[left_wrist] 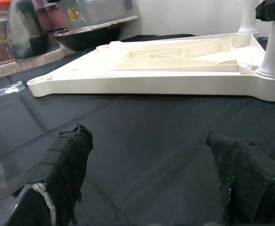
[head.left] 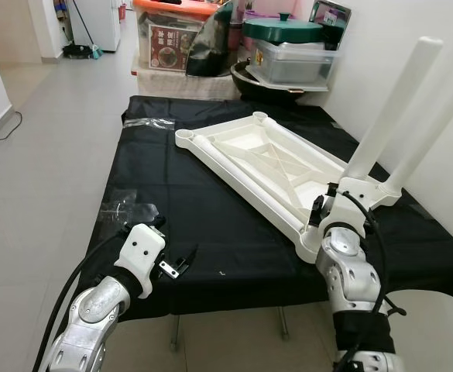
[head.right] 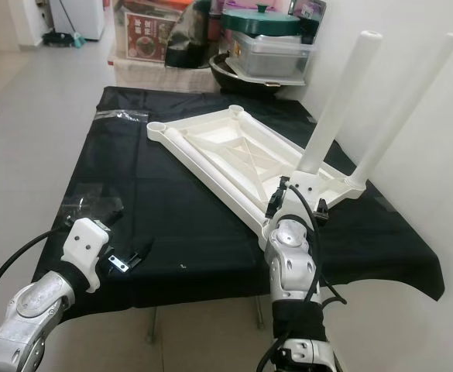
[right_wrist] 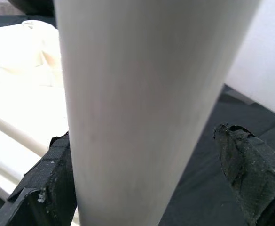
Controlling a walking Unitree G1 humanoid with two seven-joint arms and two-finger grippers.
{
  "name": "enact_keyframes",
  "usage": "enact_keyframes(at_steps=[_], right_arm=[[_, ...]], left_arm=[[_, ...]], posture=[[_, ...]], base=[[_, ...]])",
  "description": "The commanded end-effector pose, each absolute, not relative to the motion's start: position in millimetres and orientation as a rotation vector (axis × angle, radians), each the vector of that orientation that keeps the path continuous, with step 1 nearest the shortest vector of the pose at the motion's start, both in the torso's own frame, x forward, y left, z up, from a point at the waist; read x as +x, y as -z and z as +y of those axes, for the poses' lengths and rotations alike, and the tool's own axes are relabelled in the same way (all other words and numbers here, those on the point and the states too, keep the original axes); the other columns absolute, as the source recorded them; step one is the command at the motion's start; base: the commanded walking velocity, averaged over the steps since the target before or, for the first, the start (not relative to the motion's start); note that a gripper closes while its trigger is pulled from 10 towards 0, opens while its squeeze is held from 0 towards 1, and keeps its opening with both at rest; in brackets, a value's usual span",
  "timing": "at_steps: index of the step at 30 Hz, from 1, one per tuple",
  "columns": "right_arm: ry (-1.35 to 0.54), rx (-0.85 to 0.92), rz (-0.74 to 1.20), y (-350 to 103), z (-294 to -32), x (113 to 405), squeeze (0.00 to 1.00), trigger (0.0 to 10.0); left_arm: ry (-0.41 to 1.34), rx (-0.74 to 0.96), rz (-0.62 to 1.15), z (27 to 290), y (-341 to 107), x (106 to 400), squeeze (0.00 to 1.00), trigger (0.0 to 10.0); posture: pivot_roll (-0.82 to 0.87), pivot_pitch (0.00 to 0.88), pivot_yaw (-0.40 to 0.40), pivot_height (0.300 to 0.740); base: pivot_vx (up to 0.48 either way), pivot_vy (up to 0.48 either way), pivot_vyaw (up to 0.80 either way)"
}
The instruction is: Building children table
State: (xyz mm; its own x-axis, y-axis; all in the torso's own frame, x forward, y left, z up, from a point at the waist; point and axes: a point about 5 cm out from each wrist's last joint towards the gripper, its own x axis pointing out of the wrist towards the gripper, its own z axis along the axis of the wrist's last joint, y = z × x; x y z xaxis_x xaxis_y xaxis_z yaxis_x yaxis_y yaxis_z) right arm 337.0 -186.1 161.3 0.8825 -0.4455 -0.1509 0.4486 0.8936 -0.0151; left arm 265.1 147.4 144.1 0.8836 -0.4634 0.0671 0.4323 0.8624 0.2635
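You kept the left gripper (head.left: pixel 181 262) spread and empty, low over the black cloth (head.left: pixel 211 232), clear of the work. Your right gripper (right_wrist: pixel 151 174) stood open around a leg (head.left: pixel 392 105), one finger touching, as it stood in the upturned tabletop's (head.left: pixel 265 159) corner socket; a second leg (head.left: pixel 435 124) stood beyond.

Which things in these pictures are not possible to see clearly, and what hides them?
- Near leg: right wrist view shows neither end, cut by the edges.
- Right gripper: in the eye views its white housing partly hides its fingers.
- Box label: print too small, left eye view.
- Clear plastic bag: contents unclear.
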Motion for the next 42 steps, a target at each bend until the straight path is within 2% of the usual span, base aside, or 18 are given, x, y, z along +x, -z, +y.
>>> enact_keyframes(at_steps=[1, 3, 4, 7, 9, 15, 17, 18, 19, 20, 21, 22, 23, 25, 33, 36, 38, 42], right_arm=[[0.36, 0.08, 0.14, -164.3, -177.8, 341.1, 1.0, 10.0], [0.36, 0.08, 0.14, -164.3, -177.8, 341.1, 1.0, 10.0], [0.253, 0.098, 0.103, -170.0, -172.1, 346.8, 0.0, 10.0], [0.097, 0.095, 0.067, -174.9, -168.2, 352.5, 0.0, 10.0], [-0.218, 0.054, 0.032, -174.1, -174.3, 359.7, 0.0, 10.0], [-0.44, -0.01, 0.086, -163.5, -184.7, 364.5, 0.0, 10.0], [-0.545, -0.03, 0.089, -166.2, -181.2, 366.2, 0.0, 8.8], [-0.545, -0.03, 0.089, -166.2, -181.2, 366.2, 0.0, 8.8], [-0.605, -0.045, 0.085, -169.0, -177.0, 367.1, 0.0, 7.3], [-0.647, -0.055, 0.081, -170.7, -174.8, 367.9, 0.0, 7.3], [-0.727, -0.062, 0.067, -174.5, -167.8, 367.8, 0.0, 4.3], [-0.78, -0.065, 0.059, -176.9, -163.2, 367.3, 0.0, 4.3], [-0.853, -0.073, 0.053, -177.8, -157.1, 366.5, 0.0, 2.4], [-0.941, -0.089, 0.05, -176.7, -148.4, 364.8, 0.0, 2.5], [-0.941, -0.089, 0.05, -176.7, -148.4, 364.8, 0.0, 2.5], [-0.973, -0.103, 0.055, -172.0, -135.4, 365.7, 0.0, 2.1], [-0.949, -0.091, 0.053, -167.6, -124.0, 370.3, 0.0, 0.0], [-0.939, -0.075, 0.043, -166.4, -123.4, 372.4, 0.0, 0.0]], left_arm=[[0.488, 0.244, -0.121, 144.3, -140.7, 265.6, 0.0, 10.0], [0.488, 0.244, -0.121, 144.3, -140.7, 265.6, 0.0, 10.0], [0.49, 0.244, -0.122, 144.1, -140.8, 265.8, 0.0, 10.0], [0.491, 0.246, -0.122, 144.8, -141.0, 266.0, 0.0, 10.0], [0.487, 0.247, -0.121, 146.2, -140.9, 267.3, 0.0, 10.0], [0.494, 0.247, -0.123, 143.5, -140.2, 268.1, 0.0, 10.0], [0.493, 0.247, -0.126, 143.6, -141.0, 268.8, 0.0, 10.0], [0.493, 0.247, -0.126, 143.6, -141.0, 268.8, 0.0, 10.0], [0.492, 0.249, -0.127, 144.2, -141.6, 269.0, 0.0, 10.0], [0.491, 0.249, -0.128, 144.7, -142.0, 269.1, 0.0, 10.0], [0.486, 0.251, -0.128, 146.2, -142.5, 269.0, 0.0, 10.0], [0.483, 0.253, -0.129, 147.1, -142.7, 269.0, 0.0, 10.0], [0.479, 0.254, -0.128, 147.9, -142.6, 268.5, 0.0, 10.0], [0.476, 0.254, -0.128, 148.2, -142.3, 267.5, 0.0, 10.0], [0.476, 0.254, -0.128, 148.2, -142.3, 267.5, 0.0, 10.0], [0.472, 0.254, -0.127, 148.0, -141.9, 266.0, 0.0, 10.0], [0.464, 0.255, -0.125, 149.1, -141.5, 264.8, 0.0, 10.0], [0.462, 0.254, -0.123, 149.4, -141.0, 264.2, 0.0, 10.0]], posture=[[0.08, 0.0, -0.135, 0.74], [0.08, 0.0, -0.135, 0.74], [0.08, 0.0, -0.131, 0.74], [0.08, 0.0, -0.134, 0.74], [0.08, 0.0, -0.134, 0.74], [0.09, 0.0, -0.138, 0.74], [0.09, 0.0, -0.138, 0.74], [0.09, 0.0, -0.138, 0.74], [0.1, 0.0, -0.145, 0.74], [0.1, 0.0, -0.145, 0.74], [0.12, 0.0, -0.156, 0.74], [0.12, 0.0, -0.156, 0.74], [0.12, 0.0, -0.16, 0.74], [0.13, 0.0, -0.168, 0.74], [0.13, 0.0, -0.168, 0.74], [0.15, 0.0, -0.18, 0.74], [0.15, 0.0, -0.181, 0.74], [0.14, 0.0, -0.182, 0.74]], base=[[0.0, 0.0, 0.0], [0.0, 0.0, 0.0], [0.0, 0.0, 0.0], [0.0, 0.0, 0.0], [0.0, 0.0, 0.0], [0.0, 0.0, 0.0], [0.0, 0.0, 0.0], [0.0, 0.0, 0.0], [0.0, 0.0, 0.0], [0.0, 0.0, 0.0], [0.0, 0.0, 0.0], [0.0, 0.0, 0.0], [0.0, 0.0, 0.0], [0.0, 0.0, 0.0], [0.0, 0.0, 0.0], [0.0, 0.0, 0.0], [0.0, 0.0, 0.0], [0.0, 0.0, 0.0]])
